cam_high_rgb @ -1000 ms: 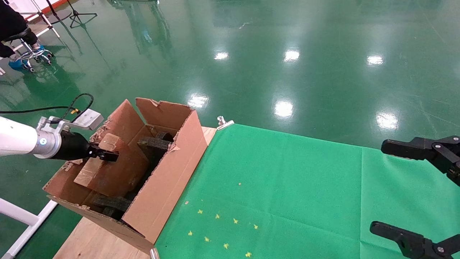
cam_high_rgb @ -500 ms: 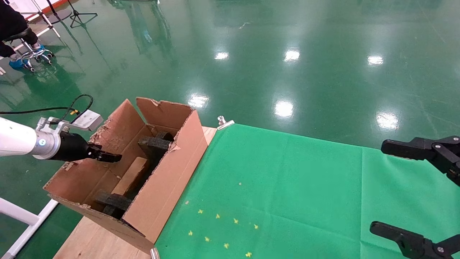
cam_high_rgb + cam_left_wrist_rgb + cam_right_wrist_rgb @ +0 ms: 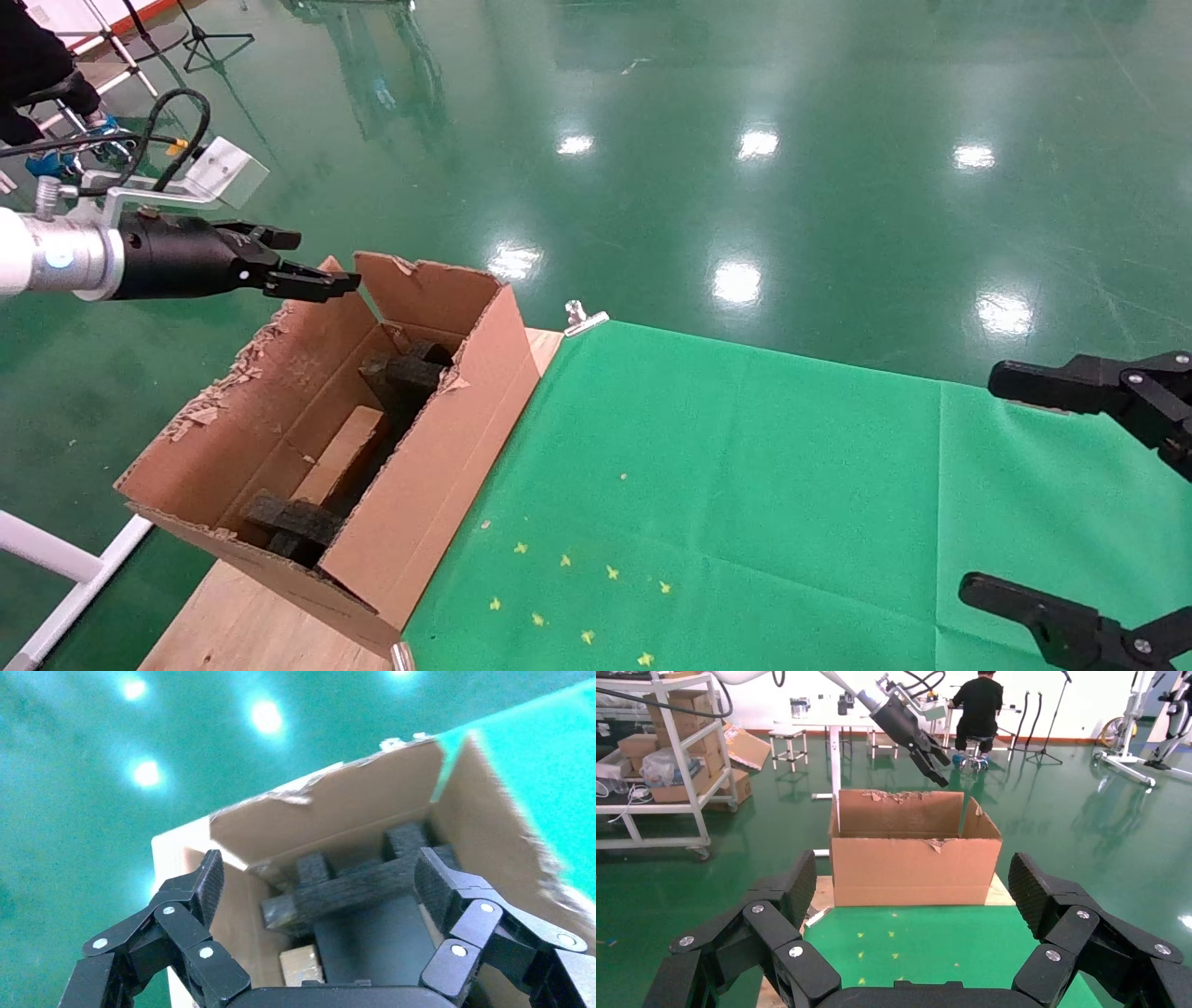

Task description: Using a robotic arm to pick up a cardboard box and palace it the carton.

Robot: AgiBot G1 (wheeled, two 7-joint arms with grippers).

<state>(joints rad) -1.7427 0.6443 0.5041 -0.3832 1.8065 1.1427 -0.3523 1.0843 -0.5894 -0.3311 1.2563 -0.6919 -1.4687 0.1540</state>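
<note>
The cardboard box [image 3: 340, 457] stands on its narrow side on the bottom of the carton [image 3: 438, 466], between dark foam pieces [image 3: 405, 373]. In the left wrist view only one end of the cardboard box [image 3: 301, 964] shows under the foam bar [image 3: 351, 888]. My left gripper [image 3: 317, 261] on the robotic arm [image 3: 56, 261] hangs open and empty above the carton's far left flap. From the left wrist, the gripper [image 3: 320, 874] looks down into the carton [image 3: 337, 815]. My right gripper [image 3: 1001, 485] is parked open at the right edge, facing the carton [image 3: 912, 867].
The carton stands on the wooden table [image 3: 251, 624] beside a green cloth [image 3: 745, 485] held by a metal clip [image 3: 582, 317]. Green floor lies all around. A person on a stool [image 3: 47, 84] is far left, and a white frame [image 3: 65, 568] is below the table.
My left gripper let go of the cardboard box, which dropped into the carton. The gripper then rose up and back, clear of the carton's rim. The right arm stayed still.
</note>
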